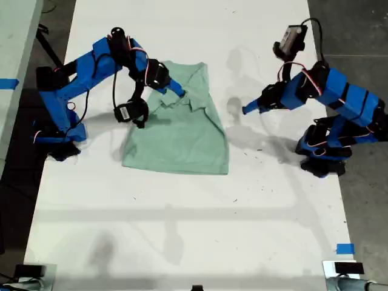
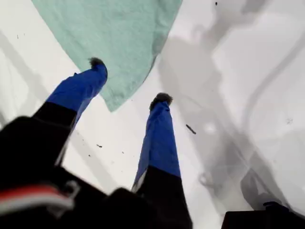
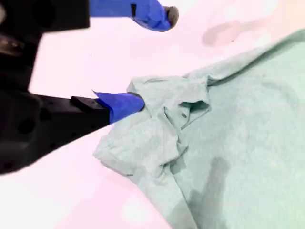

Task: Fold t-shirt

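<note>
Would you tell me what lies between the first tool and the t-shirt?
Nothing: in the exterior view only bare white table separates my first tool from the t-shirt.

You see one t-shirt [image 1: 182, 136], two blue arms with one gripper each, and one white table [image 1: 182, 230].

White table [image 1: 182, 230], dark grey floor [image 1: 357, 36]
</note>
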{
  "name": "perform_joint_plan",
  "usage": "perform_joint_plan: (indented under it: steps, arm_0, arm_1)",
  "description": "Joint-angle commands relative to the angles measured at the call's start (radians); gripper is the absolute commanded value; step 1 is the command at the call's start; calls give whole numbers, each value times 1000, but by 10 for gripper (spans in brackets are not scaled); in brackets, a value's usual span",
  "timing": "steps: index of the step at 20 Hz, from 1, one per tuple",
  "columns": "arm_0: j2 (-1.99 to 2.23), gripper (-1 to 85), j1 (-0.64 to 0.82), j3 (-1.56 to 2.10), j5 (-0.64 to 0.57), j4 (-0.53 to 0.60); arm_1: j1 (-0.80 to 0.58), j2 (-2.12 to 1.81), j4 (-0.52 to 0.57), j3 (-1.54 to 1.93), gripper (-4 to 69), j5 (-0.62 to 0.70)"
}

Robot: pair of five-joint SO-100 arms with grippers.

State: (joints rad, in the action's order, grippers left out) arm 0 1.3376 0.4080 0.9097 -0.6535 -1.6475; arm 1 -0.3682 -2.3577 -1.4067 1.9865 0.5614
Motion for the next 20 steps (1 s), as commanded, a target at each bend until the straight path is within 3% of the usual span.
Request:
perform_joint_plan:
  steps: [1,8,20]
  arm_0:
    - [144,283,-92,103,18,14]
    - [485,281,-184,715,107,339]
    - [511,272,-196,798,149,387]
  arm_1:
    - [92,-12,100,49,280,-9]
    - [236,117,324,229,296,-54]
    - [339,534,635,218,277,-153]
